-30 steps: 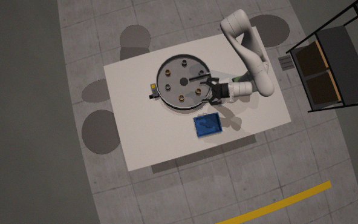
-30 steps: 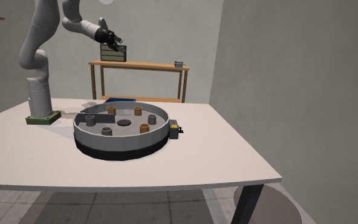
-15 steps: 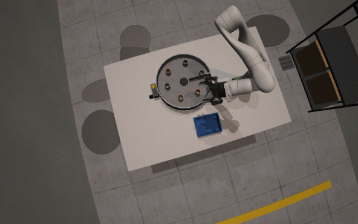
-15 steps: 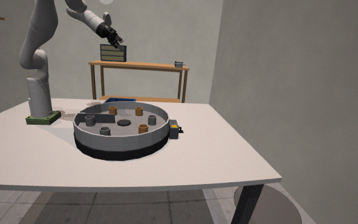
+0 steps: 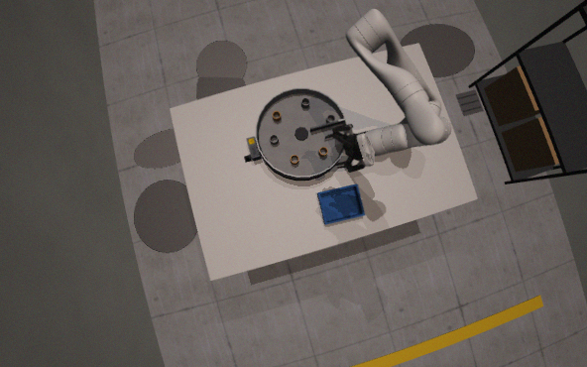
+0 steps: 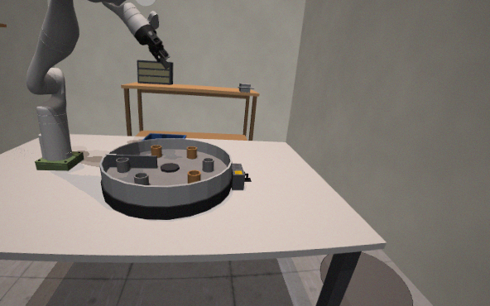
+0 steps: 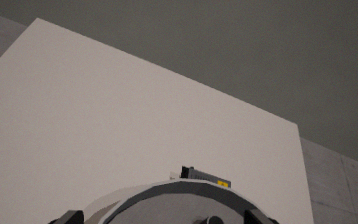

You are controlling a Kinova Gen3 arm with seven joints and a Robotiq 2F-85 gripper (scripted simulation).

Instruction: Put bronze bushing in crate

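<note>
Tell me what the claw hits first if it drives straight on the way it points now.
Probably the turntable. The open, empty claw hangs high and tilts downward over its near side, and the wrist view shows the far rim low between the fingers. Whether it meets a bushing, the floor or the rim is unclear.

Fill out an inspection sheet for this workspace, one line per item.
Surface: white table carrying the turning table, crate and arm base.
Job's things: turning table holds three bronze bushings and three grey bushings; blue crate holds no bushing.
Clutter: small grey box with yellow label against the turning table's rim.
Grippers: gripper open, holding nothing, raised above the turning table.
Cables: nothing seen.
Surroundings: wooden shelf behind the table; black rack; yellow floor stripe.
</note>
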